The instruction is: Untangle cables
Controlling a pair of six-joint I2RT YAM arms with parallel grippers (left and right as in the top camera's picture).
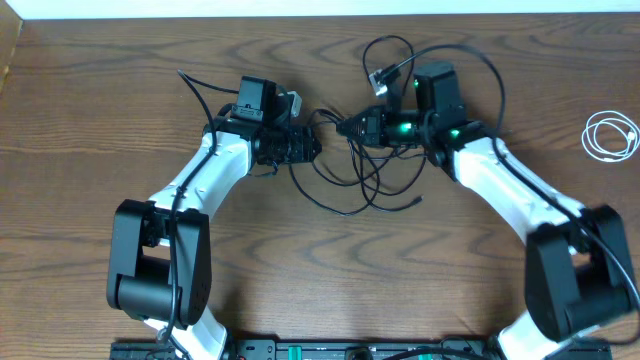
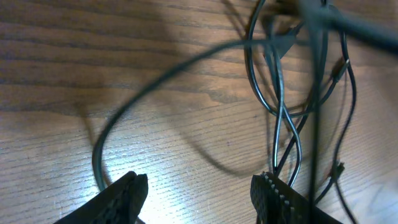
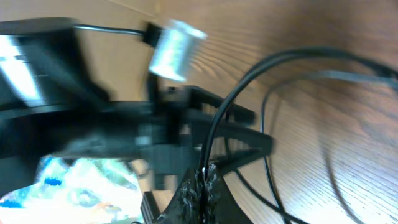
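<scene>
A tangle of thin black cables [image 1: 355,175] lies on the wooden table between my two grippers. My left gripper [image 1: 310,146] is open just left of the tangle. In the left wrist view its jaws [image 2: 199,193] stand wide apart over bare wood, with black cable loops [image 2: 280,106] ahead and beside the right finger. My right gripper [image 1: 350,127] is shut on a black cable [image 3: 239,93] that rises from between its fingertips [image 3: 203,177]. A coiled white cable [image 1: 610,134] lies apart at the far right.
The left arm's body with a silver plug [image 3: 174,50] fills the left half of the right wrist view. Another black cable loop [image 1: 390,50] curls behind the right wrist. The table's back edge [image 1: 320,17] runs along the top.
</scene>
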